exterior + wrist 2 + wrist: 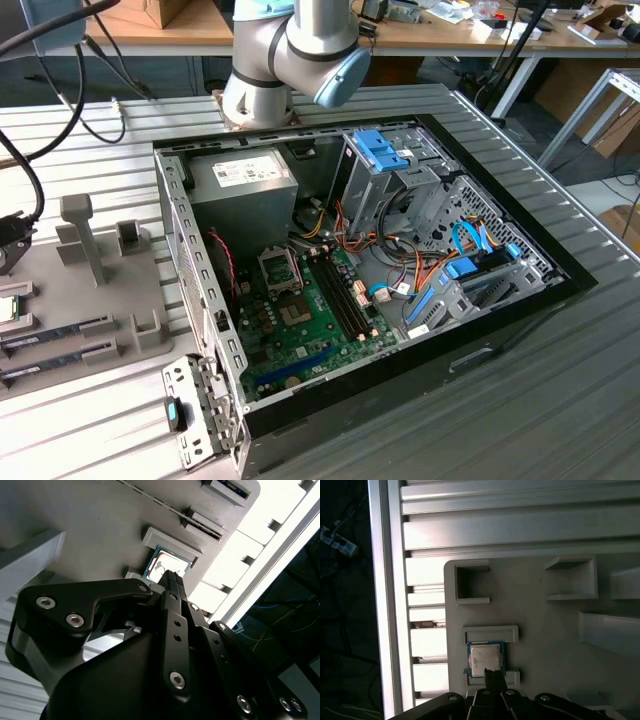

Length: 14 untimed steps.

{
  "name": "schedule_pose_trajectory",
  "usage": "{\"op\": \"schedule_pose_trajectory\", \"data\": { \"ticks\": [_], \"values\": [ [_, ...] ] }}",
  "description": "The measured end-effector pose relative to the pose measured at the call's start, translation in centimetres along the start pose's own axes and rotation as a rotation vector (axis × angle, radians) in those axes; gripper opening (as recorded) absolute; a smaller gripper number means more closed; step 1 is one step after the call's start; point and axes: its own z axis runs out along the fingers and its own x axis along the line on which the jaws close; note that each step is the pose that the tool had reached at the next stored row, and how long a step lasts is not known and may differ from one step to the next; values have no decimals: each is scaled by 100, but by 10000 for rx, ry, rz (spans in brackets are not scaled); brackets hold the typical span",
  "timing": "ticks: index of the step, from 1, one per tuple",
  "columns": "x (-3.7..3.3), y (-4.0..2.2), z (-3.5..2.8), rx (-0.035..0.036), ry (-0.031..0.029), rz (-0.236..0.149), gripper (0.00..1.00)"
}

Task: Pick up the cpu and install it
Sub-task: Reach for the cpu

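The claw [491,672] hangs over the cpu [485,658], its dark tip overlapping the chip's near edge in both wrist views [172,575]. It is closed on nothing, and whether it touches the chip, I cannot tell; the chip is not lifted. There is one cpu [167,565]. Its silver top faces up and it lies flat in a grey tray [545,645] between two raised brackets [490,632], close to the tray edge that borders the slatted metal table [520,525]. The first wrist view also shows two square pockets [470,582] moulded into the tray. In the exterior view the tray [60,290] sits at the left of the frame. A chip that looks like the same cpu [8,308] is cut off by the left edge at mid-height, and at least two long narrow strips [60,328] lie in slots just below it. One arm [300,50] stands at top centre. One open computer case [400,400] fills the middle and right of the frame. It holds one green motherboard [310,310] with a dark socket frame [280,268], one grey power supply [240,175] at the case's upper left, and a drive cage [385,150] with blue latches at its upper right.
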Motion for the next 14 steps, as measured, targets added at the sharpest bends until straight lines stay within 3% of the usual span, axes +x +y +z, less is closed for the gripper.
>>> {"op": "schedule_pose_trajectory", "data": {
  "ticks": [14],
  "values": [
    [-1,1,64,0,-1,0,11]
  ]
}}
